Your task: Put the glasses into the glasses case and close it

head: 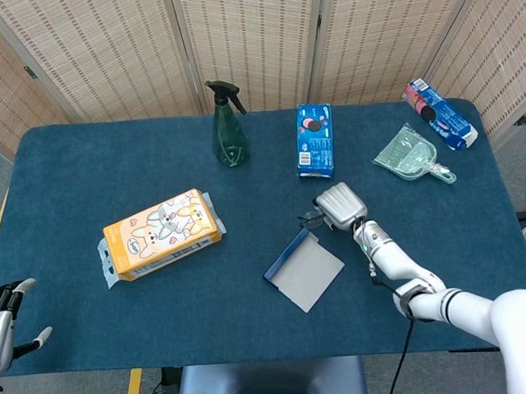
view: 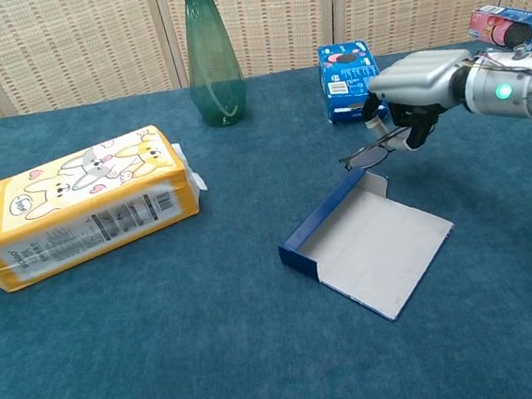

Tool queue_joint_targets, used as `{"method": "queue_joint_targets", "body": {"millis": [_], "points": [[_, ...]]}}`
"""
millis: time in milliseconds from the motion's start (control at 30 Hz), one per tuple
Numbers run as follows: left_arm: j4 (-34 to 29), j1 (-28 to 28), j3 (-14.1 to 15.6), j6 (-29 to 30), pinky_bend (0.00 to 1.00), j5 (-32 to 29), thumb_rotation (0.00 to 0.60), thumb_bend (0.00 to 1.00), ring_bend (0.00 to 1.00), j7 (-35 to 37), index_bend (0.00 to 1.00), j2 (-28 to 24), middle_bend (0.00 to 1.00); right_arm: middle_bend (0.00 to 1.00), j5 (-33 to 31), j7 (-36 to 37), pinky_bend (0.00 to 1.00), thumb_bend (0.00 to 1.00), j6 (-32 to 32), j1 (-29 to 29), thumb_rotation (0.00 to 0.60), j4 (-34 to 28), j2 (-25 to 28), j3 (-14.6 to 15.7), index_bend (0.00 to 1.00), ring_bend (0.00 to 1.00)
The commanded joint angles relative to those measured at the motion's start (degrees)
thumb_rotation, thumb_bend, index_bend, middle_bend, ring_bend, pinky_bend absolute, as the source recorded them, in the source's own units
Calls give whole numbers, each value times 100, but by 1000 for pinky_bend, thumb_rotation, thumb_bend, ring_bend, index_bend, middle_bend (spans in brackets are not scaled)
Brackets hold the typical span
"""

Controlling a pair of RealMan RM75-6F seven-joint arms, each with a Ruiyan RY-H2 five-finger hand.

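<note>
From the head view, the right hand [head: 339,206] holds the glasses [head: 311,218] just past the far edge of the open glasses case [head: 304,270], which lies flat on the desk [head: 82,154]. The left hand [head: 0,311] sits off the desk's near left corner, fingers apart and holding nothing. To do this step well, I judge the glasses should travel toward the robot until they are over the middle of the case before any lowering.

From the chest view, the right hand [view: 417,82] pinches the glasses [view: 372,151] at one end, so they hang clear of the desk above the case's [view: 374,243] raised blue wall. I would keep them level, clear that wall, set them down gently inside, and only then let go. The loose end could catch the rim.
</note>
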State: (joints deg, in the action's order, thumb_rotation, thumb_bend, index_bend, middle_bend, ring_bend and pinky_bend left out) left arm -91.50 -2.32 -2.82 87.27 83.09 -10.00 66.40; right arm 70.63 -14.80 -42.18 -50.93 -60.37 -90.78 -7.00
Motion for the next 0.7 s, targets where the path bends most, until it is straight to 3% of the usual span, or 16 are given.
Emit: {"method": "queue_joint_targets", "body": {"millis": [33,367,700], "points": [[-11,-6,3,-6,281,10,600,189,200,-14,223,-2,237,1000,334,-21,972,503,-504,311,600,-787,632,154,603,1000],[-100,-32,11,7,281,85,600,189,200,-77,222,6,237,1000,900,88,972,503,-1131,685,600,-1989,1419,350,603,1000],[-105,33,28,93,281,88,600,189,200,-41,223,-27,237,1000,1384,167,972,503,-974,669,600,-2108,1065,636,603,1000]]}}
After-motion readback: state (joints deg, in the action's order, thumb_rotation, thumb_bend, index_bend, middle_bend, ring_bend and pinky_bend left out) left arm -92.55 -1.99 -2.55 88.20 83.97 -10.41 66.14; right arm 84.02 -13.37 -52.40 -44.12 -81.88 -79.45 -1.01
